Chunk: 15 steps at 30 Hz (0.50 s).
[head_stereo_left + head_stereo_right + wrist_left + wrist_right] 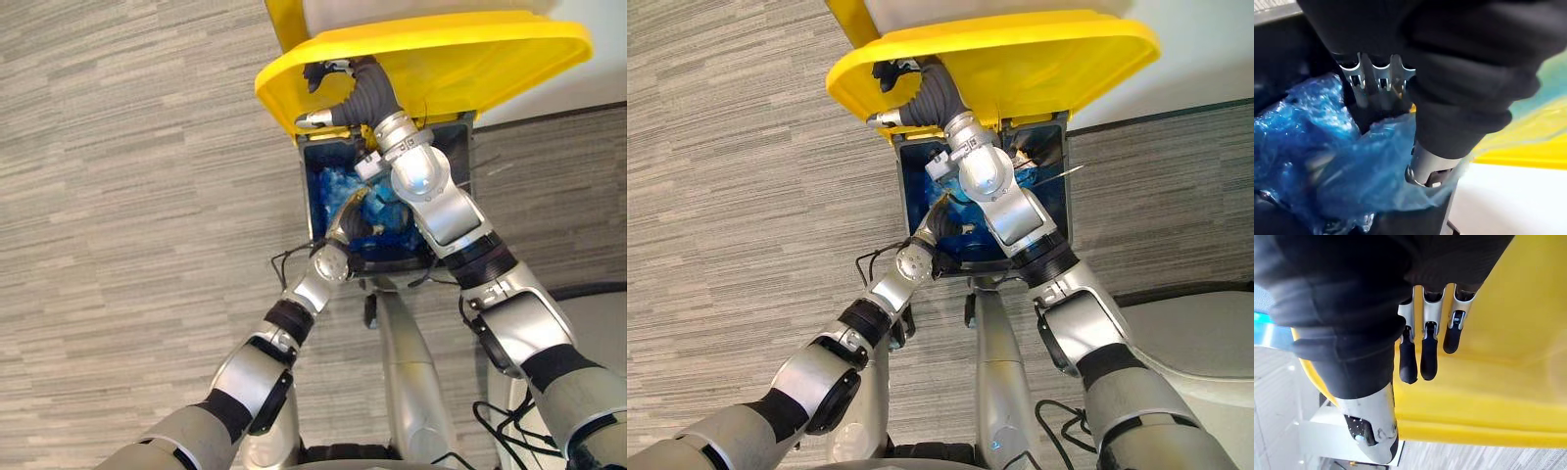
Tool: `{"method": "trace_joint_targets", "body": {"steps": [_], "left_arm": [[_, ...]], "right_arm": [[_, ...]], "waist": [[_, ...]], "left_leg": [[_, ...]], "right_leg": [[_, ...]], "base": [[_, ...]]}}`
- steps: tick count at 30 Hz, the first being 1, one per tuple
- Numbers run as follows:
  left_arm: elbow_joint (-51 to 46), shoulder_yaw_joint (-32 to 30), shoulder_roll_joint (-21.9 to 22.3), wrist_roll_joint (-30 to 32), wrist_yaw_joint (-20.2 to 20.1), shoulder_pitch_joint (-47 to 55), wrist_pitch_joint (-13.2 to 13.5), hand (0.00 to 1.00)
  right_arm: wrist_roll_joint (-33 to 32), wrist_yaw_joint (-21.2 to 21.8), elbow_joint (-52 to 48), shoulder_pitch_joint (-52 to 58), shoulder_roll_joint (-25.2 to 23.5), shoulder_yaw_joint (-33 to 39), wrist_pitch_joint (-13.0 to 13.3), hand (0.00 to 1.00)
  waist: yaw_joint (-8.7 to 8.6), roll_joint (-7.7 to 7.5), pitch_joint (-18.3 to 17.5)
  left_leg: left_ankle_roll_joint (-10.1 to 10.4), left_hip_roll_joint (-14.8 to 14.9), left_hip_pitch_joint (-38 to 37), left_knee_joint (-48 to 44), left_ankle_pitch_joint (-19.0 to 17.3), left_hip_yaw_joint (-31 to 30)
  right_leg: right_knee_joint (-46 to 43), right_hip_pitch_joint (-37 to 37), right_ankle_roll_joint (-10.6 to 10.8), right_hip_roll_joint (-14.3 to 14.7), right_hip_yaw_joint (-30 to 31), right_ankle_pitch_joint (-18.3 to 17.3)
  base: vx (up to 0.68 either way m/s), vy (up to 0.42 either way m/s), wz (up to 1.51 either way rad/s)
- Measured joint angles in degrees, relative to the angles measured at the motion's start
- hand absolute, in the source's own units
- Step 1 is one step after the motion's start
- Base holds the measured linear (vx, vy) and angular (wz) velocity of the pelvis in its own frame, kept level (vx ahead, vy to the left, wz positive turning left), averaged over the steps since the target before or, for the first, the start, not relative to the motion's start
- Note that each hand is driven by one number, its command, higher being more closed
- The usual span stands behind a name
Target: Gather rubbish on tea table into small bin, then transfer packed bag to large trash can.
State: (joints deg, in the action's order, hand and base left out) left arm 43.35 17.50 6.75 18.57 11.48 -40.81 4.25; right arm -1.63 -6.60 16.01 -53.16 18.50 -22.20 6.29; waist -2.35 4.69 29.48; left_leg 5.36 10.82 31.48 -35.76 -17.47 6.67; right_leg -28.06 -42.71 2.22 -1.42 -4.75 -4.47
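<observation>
The large trash can (466,157) stands in front of me with its yellow lid (470,59) swung up. My right hand (355,93) props the lid, fingers (1422,350) nearly straight against the yellow surface and thumb by the lid's rim. My left hand (345,223) reaches down into the can's dark inside. There it opens at the crumpled blue bag (1327,147), with plastic loose between its thumb (1422,164) and fingers; the fingertips are hidden in the bag. The blue bag (338,186) lies low inside the can.
Grey plank floor (118,196) surrounds the can on the left and front. A pale wall with a dark skirting (558,113) runs behind the can at the right. A light grey flat surface (1205,333) lies at the lower right.
</observation>
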Motion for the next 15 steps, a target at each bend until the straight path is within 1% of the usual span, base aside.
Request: {"method": "trace_joint_targets", "body": {"steps": [1, 3, 4, 5, 6, 7, 9, 10, 11, 12, 14, 15], "left_arm": [[-1.8, 1.1, -0.4, -0.4, -0.1, 1.5, 0.3, 0.00], [-5.2, 2.4, -0.7, -1.1, -0.1, 4.0, 1.0, 0.00], [-6.3, 3.4, -1.3, -1.7, -0.2, 5.1, 1.6, 0.00], [-7.9, 4.7, -2.9, -3.3, -0.4, 7.3, 2.5, 0.00], [-8.3, 4.9, -3.2, -3.4, -0.5, 7.8, 2.7, 0.00], [-10.0, 5.5, -4.6, -4.5, -1.1, 10.4, 3.4, 0.00], [-12.7, 5.3, -8.0, -6.8, -1.9, 15.1, 4.7, 0.00], [-14.3, 4.4, -10.8, -8.0, -2.9, 18.3, 5.2, 0.00], [-15.7, 2.9, -13.3, -9.8, -3.7, 21.9, 5.6, 0.00], [-16.4, 1.9, -14.7, -10.9, -4.0, 23.8, 5.9, 0.00], [-16.9, -2.6, -19.5, -14.4, -5.4, 31.2, 6.5, 0.00], [-17.0, -4.0, -20.4, -14.9, -5.8, 33.2, 6.5, 0.00]], "right_arm": [[0.1, 0.0, -0.6, 2.2, 0.0, 0.7, -0.3, 0.00], [0.6, 0.0, -1.2, 5.9, 0.0, 2.4, -0.3, 0.00], [1.2, 0.1, -1.2, 7.9, -0.1, 3.2, -0.3, 0.00], [2.0, 0.1, -1.2, 11.4, -0.1, 5.1, -0.3, 0.00], [2.1, 0.2, -1.3, 12.2, -0.1, 5.6, -0.3, 0.00], [2.3, 0.1, -1.3, 15.4, 0.0, 7.7, -0.3, 0.00], [2.4, 0.2, -1.2, 20.2, 0.1, 10.5, -0.2, 0.00], [2.9, 0.2, -1.2, 24.0, 0.1, 12.7, -0.1, 0.00], [3.6, 0.4, -1.1, 27.8, 0.1, 14.7, -0.1, 0.00], [4.1, 0.4, -1.0, 29.6, 0.1, 15.5, -0.1, 0.00], [4.5, 0.9, -0.3, 36.9, -0.1, 17.7, 0.0, 0.00], [4.5, 1.3, 0.0, 38.6, -0.1, 18.1, 0.1, 0.00]], "waist": [[0.07, -0.05, 0.0], [0.13, -0.12, -0.1], [0.15, -0.16, -0.2], [0.11, -0.34, -0.3], [0.12, -0.36, -0.3], [0.15, -0.75, -0.5], [0.22, -1.45, -0.9], [0.13, -1.90, -1.1], [0.27, -2.41, -1.7], [0.38, -2.76, -1.9], [0.40, -4.16, -4.8], [0.41, -4.47, -5.3]], "left_leg": [[0.0, -0.5, -1.4, 0.5, 0.0, -0.2], [0.1, -1.0, -3.6, 1.6, 0.1, -0.2], [0.2, -1.1, -4.7, 1.9, 0.1, -0.4], [0.5, -1.5, -6.9, 2.6, 0.4, -1.3], [0.7, -1.7, -7.5, 2.9, 0.5, -1.4], [1.0, -2.1, -9.5, 4.2, 0.9, -1.9], [1.0, -2.5, -12.4, 5.3, 1.1, -2.7], [1.0, -3.0, -14.6, 5.9, 1.2, -3.5], [0.8, -3.0, -16.5, 6.4, 1.3, -3.7], [0.7, -3.1, -17.4, 6.8, 1.4, -3.6], [-0.1, -3.6, -19.6, 8.1, 1.8, -3.6], [-0.2, -3.6, -20.4, 8.4, 1.8, -3.5]], "right_leg": [[-0.7, 1.1, -0.3, -0.5, -0.2, -0.7], [-1.3, 2.8, 0.3, -1.4, -0.5, -1.5], [-1.6, 3.9, 0.2, -1.7, -0.9, -1.9], [-1.8, 6.2, 0.3, -2.3, -1.7, -2.7], [-1.9, 6.7, 0.4, -2.4, -1.8, -2.8], [-1.8, 8.6, 0.8, -2.9, -2.3, -3.1], [-1.5, 11.7, 1.0, -3.4, -3.2, -3.6], [-1.3, 14.0, 1.6, -3.6, -3.8, -4.0], [-1.0, 16.0, 1.7, -3.7, -4.0, -4.1], [-0.6, 17.1, 1.7, -3.7, -4.1, -4.1], [0.9, 19.4, 1.7, -3.9, -4.1, -4.1], [1.3, 20.2, 1.6, -3.9, -4.0, -4.0]], "base": [[0.03, 0.013, 0.19], [0.03, 0.004, 0.22], [0.04, -0.001, 0.28], [0.04, 0.002, 0.28], [0.06, -0.001, 0.33], [0.07, -0.005, 0.25], [0.06, 0.005, 0.26], [0.04, 0.025, 0.23], [0.03, 0.027, 0.18], [0.01, 0.011, 0.10], [-0.02, 0.016, 0.05], [-0.01, 0.042, -0.05]]}}
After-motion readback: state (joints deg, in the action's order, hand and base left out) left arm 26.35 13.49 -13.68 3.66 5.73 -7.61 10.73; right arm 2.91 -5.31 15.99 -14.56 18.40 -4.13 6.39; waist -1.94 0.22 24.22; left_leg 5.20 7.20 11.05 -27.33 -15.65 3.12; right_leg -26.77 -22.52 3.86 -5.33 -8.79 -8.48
